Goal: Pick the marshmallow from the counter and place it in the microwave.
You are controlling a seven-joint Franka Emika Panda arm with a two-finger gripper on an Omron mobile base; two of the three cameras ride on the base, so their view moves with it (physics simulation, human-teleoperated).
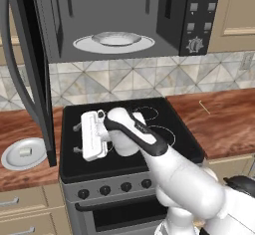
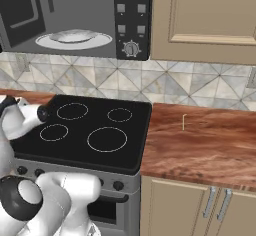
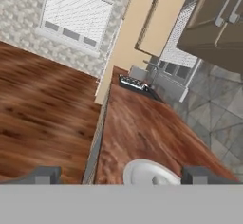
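The marshmallow (image 1: 25, 152) is a tiny off-white lump lying on a round white plate (image 1: 11, 160) on the reddish-brown counter (image 1: 20, 124), left of the stove. My gripper (image 1: 77, 138) hovers over the stovetop's left edge, pointing left toward the plate, open with nothing between its fingers. In the hand view my gripper (image 3: 122, 175) is spread wide, and the plate (image 3: 144, 171) rests on the counter (image 3: 142, 123) at the bottom between the fingertips. The microwave (image 1: 169, 10) hangs above the stove with its door (image 1: 30, 79) swung open to the left and its pale glass tray (image 1: 114, 41) showing.
The open microwave door hangs between my hand and the plate. The black stovetop (image 1: 164, 114) lies under my arm, with oven knobs (image 1: 104, 190) in front. More wood counter (image 2: 200, 140) stretches right of the stove. Beige cabinets (image 2: 210, 15) hang above it.
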